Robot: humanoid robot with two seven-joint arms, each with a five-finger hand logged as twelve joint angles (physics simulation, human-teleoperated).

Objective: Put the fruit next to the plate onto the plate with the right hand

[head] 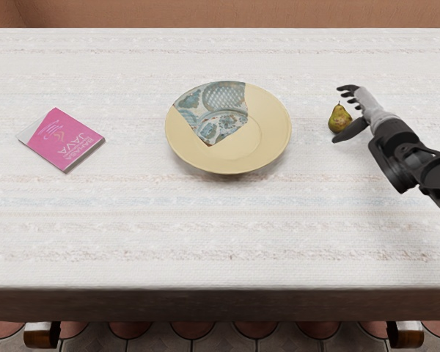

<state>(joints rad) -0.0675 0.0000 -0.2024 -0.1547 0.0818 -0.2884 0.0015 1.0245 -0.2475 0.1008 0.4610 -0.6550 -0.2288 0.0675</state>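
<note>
head view shows right hand (364,110) flanking pear (340,118); contact unclear.

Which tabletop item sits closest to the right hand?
The pear, right beside the open right hand; the plate is mid-table and the pink book far left.

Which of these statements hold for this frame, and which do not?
1. The pear lies on the plate. False: it stands on the table, off the plate's right side in the picture.
2. The right hand is at the pear with its fingers spread. True.
3. A pink booklet lies on the far side of the plate from the pear. True.
4. The left arm reaches over the plate. False: no left arm shows.
</note>
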